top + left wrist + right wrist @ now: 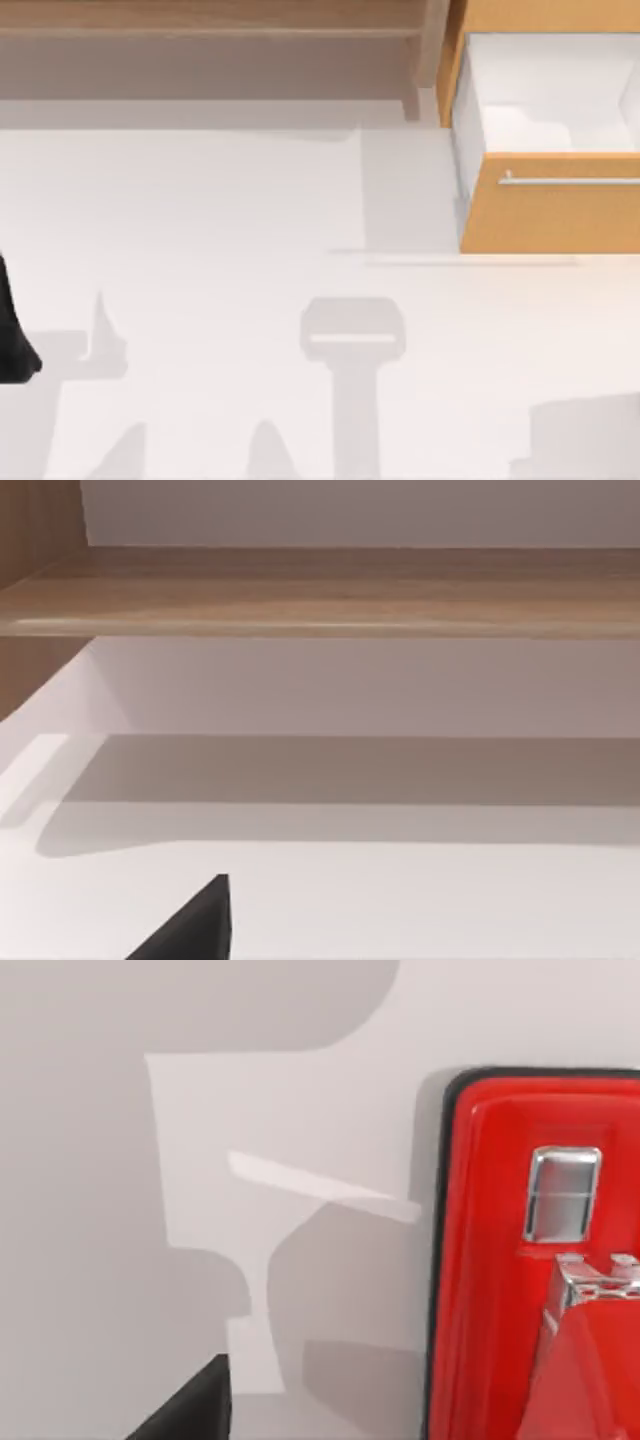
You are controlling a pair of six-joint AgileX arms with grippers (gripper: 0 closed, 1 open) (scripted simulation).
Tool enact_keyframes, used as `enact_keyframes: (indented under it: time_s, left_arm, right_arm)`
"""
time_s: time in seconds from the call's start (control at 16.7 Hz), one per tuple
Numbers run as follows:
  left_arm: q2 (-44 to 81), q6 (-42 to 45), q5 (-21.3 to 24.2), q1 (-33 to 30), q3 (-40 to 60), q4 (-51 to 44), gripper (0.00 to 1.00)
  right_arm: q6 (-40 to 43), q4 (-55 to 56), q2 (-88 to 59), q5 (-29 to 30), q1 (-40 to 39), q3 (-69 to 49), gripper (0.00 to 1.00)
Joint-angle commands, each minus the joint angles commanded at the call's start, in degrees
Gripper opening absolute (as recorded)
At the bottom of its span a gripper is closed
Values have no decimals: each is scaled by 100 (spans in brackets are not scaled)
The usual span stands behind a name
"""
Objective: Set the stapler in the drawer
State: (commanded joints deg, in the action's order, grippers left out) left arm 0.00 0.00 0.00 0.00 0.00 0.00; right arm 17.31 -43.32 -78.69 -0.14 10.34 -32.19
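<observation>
The stapler [500, 1260], red with a black rim around its base and a bright silver plate on its top, lies flat on the white table [200, 200]. I see it through the right wrist camera, which looks straight down on it from close by. That tells me the right arm is hanging over it for the pickup. I judge it is not yet gripped, since it casts its shadow directly onto the table beside it. A dark wedge of the right hand [195, 1410] juts in beside the stapler and clear of it. From that alone I cannot tell whether the hand is spread or pressed together. The drawer [550, 215] sits at the far right of the table. It is pulled well out, so its white inside is open from above with nothing that I can make out in it. Its orange-tan front and thin silver bar handle [570, 181] face the near side. Standing open like that, it needs no further opening, and I reckon the job is to lift the stapler and carry it over the front panel. The front stands as a lip, so I would clear it before lowering. The paler wooden shelf [200, 20] runs along the back at the left and has no part in this. My left arm [12, 335] is parked at the table's left edge, its camera aimed at that shelf. I cannot tell the state of the left hand [195, 930] either.
</observation>
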Motion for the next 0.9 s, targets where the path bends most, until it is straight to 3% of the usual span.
enact_keyframes:
  time_s: [0.3, 0.9]
  left_arm:
    - [0, 0, 0, 0, 0, 0, 100]
    - [0, 0, 0, 0, 0, 0, 100]
  right_arm:
    - [-1, 111, -60, 0, 0, 76, 100]
    - [-1, 111, -60, 0, 0, 76, 25]
